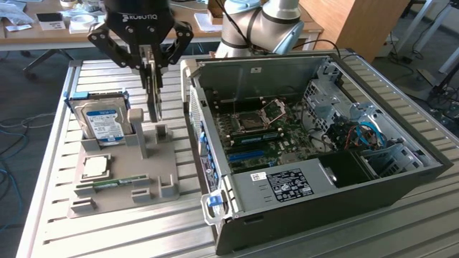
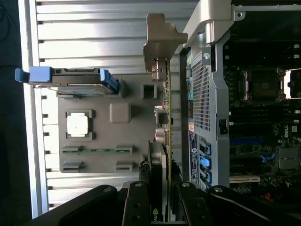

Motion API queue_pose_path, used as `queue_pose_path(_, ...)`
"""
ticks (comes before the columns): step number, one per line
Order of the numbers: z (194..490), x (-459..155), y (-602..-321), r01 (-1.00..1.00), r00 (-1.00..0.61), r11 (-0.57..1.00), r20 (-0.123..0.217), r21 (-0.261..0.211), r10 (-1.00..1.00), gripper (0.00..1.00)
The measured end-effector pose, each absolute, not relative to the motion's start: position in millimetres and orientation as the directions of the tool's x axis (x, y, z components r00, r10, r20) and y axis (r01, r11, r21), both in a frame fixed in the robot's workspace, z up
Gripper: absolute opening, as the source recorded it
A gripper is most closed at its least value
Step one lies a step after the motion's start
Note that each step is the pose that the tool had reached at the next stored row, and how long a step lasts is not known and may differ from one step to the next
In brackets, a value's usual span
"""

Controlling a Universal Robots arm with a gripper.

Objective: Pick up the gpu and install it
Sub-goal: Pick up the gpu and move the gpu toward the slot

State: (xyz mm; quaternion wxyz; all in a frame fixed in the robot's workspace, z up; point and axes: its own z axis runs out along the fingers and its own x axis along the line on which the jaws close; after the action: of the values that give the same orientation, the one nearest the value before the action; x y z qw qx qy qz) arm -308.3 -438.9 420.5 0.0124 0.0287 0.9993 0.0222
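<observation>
Gpu [image 1: 153,99], a thin dark rectangular card, hangs below fingers [image 1: 145,58] clamped narrowly on it; any tilt risks striking the open grey metal case [image 1: 373,188] beside them.

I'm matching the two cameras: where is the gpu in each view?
Exterior view: gpu hangs edge-on from the gripper, over the grey holder.
Wrist view: gpu runs edge-on between grey holder and computer case.
Shared landmark: the blue-railed hard drive.
</observation>
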Motion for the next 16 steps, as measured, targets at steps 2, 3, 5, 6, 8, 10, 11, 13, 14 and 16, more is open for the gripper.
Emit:
queue_pose_path(2,420,-307,-439,0.057,-0.998,0.997,-0.023,0.045,0.058,0.27)
queue_pose_path(3,420,-306,-439,0.057,-0.998,0.997,-0.023,0.045,0.058,0.27)
queue_pose_path(5,420,-303,-439,0.057,-0.998,0.997,-0.023,0.045,0.058,0.27)
queue_pose_path(6,420,-301,-439,0.057,-0.998,0.997,-0.023,0.045,0.058,0.27)
queue_pose_path(8,420,-299,-439,0.057,-0.998,0.997,-0.023,0.045,0.058,0.27)
queue_pose_path(10,420,-295,-439,0.057,-0.998,0.997,-0.023,0.046,0.058,0.27)
queue_pose_path(11,420,-294,-439,0.057,-0.998,0.997,-0.023,0.046,0.058,0.27)
queue_pose_path(13,420,-289,-439,0.057,-0.998,0.997,-0.023,0.047,0.058,0.27)
queue_pose_path(14,420,-287,-439,0.057,-0.998,0.997,-0.023,0.047,0.058,0.27)
queue_pose_path(16,420,-283,-439,0.057,-0.998,0.997,-0.023,0.048,0.058,0.27)
